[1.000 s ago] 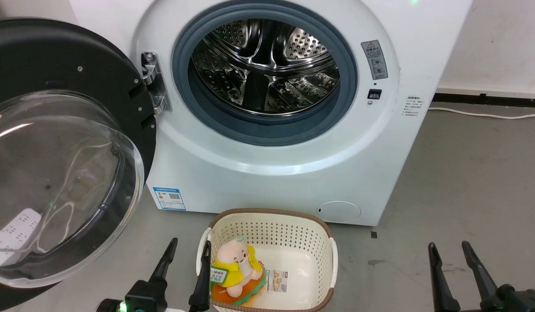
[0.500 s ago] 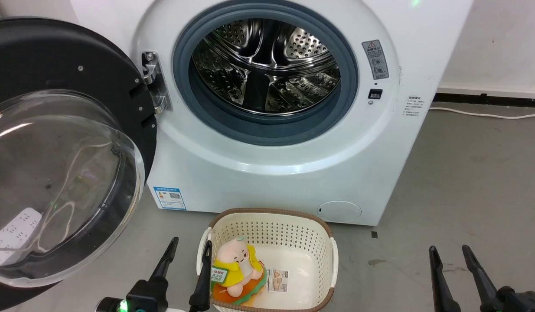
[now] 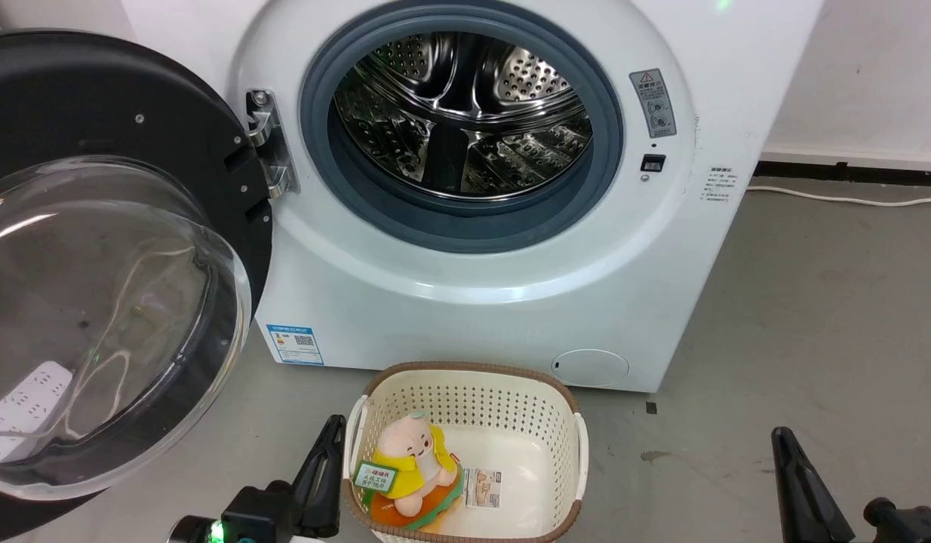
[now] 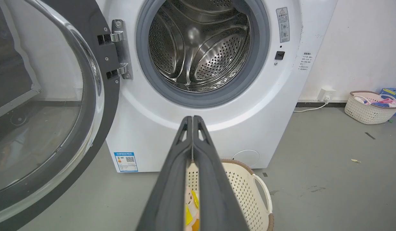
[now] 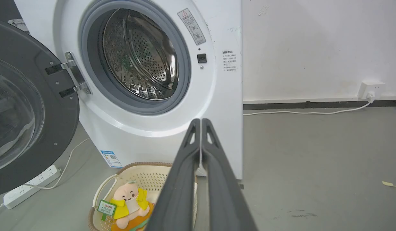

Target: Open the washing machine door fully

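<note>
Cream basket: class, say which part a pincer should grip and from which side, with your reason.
Probably the white right-hand handle of the basket, from above: it bows clear of the perforated wall, leaving a gap for one finger, and the basket stands upright.

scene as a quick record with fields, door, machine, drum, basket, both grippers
door: open, swung wide on its hinge, glass bowl towards the robot
machine: white front-loader, opening uncovered
drum: steel, looks empty
basket: on the floor before the machine, plush toy inside
left gripper: shut, holds nothing, by the basket's left edge
right gripper: shut, holds nothing, apart from the basket on its right
</note>
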Motion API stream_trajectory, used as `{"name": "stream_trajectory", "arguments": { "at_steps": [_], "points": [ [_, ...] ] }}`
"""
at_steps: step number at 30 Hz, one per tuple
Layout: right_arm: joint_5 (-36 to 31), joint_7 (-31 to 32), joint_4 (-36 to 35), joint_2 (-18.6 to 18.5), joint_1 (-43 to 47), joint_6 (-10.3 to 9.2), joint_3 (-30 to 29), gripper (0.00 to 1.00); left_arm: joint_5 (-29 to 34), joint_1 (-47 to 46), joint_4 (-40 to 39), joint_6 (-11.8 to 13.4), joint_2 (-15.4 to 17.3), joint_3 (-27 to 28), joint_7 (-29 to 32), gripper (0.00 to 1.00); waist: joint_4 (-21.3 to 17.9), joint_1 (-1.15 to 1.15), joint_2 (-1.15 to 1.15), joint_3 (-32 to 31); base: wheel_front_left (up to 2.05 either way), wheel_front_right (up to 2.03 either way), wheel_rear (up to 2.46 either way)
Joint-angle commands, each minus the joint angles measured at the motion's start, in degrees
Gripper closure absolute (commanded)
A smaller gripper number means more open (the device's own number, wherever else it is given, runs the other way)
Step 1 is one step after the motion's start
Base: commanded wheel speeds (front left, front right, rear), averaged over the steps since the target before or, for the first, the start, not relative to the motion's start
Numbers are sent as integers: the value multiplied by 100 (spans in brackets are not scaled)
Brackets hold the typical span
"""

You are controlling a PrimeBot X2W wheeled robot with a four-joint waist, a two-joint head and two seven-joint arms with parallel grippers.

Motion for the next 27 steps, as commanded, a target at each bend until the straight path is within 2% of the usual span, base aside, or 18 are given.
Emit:
{"name": "stream_trajectory", "arguments": {
  "at_steps": [1,27],
  "points": [
    [-13,16,-1,1,-10,0,3,100,7,-4,-7,2,-1,9,16,100,-4,0,0,0,0,0,0],
    [-265,334,-30,11,-206,1,49,100,141,-79,-135,35,-23,190,333,100,-90,0,0,3,0,0,0]
  ]
}}
